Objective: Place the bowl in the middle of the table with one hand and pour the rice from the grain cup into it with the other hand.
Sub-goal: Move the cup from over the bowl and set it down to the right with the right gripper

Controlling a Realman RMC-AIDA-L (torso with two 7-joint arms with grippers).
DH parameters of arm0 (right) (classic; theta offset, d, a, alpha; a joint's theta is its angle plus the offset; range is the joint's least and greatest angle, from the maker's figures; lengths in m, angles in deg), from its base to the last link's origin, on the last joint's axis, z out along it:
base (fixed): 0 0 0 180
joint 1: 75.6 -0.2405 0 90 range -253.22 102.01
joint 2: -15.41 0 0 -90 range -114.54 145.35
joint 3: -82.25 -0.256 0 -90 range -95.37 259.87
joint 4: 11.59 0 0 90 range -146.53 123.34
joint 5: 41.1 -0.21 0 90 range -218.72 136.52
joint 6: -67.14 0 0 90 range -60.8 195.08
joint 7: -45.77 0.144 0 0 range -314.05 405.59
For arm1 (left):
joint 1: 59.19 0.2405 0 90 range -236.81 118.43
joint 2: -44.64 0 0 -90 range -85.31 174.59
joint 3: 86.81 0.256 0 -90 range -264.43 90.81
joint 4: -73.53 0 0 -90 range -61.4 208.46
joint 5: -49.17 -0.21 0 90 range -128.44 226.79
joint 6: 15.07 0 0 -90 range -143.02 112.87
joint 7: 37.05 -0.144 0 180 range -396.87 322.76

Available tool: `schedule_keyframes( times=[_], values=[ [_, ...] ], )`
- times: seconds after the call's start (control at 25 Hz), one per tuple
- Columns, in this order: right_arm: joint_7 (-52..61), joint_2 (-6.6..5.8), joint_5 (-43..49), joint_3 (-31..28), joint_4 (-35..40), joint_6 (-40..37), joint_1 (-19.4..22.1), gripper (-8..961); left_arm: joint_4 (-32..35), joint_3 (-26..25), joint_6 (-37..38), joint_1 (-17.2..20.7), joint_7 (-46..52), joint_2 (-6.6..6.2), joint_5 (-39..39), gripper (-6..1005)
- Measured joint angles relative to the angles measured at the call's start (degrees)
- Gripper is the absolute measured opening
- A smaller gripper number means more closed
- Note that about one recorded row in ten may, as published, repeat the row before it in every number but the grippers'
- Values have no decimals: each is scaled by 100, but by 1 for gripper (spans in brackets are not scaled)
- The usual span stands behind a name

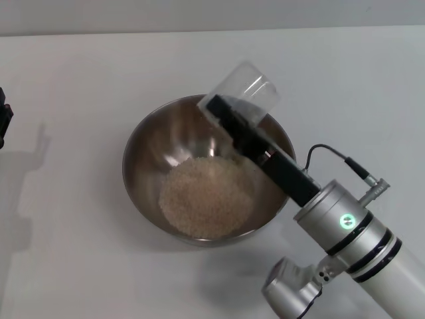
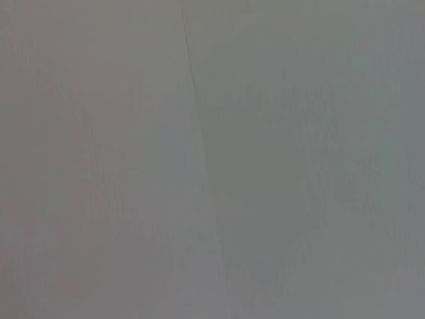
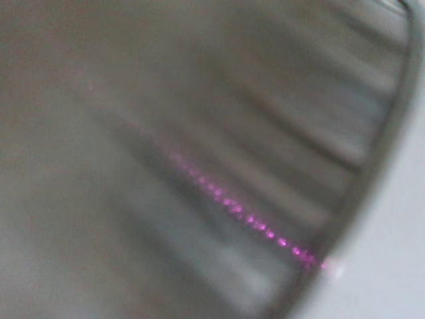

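1. The bowl [image 1: 207,174] sits mid-bench [image 1: 80,266], with the rice [image 1: 207,197] heaped inside it.
2. The right gripper [image 1: 229,109] has its fingers clamped on the cup [image 1: 244,91], which is tipped over the far rim and looks empty.
3. Tilt the cup upright before pulling away, clearing the rim.
4. The left gripper [image 1: 4,119] is parked at the bench edge; I cannot tell its fingers' state.

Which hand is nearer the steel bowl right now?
Right. The right hand holds the grain cup tilted above the steel bowl's far rim. The left hand sits at the table's left edge, well clear of it.
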Motion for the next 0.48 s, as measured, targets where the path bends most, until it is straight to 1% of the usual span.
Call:
schedule_keyframes(
  times=[0.36,0.48],
  values=[
    [3063,0,-30,-197,-17,-565,114,14,0,0,9,-1,0,0,0,818],
    [3773,0,-35,-354,-45,-639,217,14,0,0,11,-1,0,0,0,818]
  ],
)
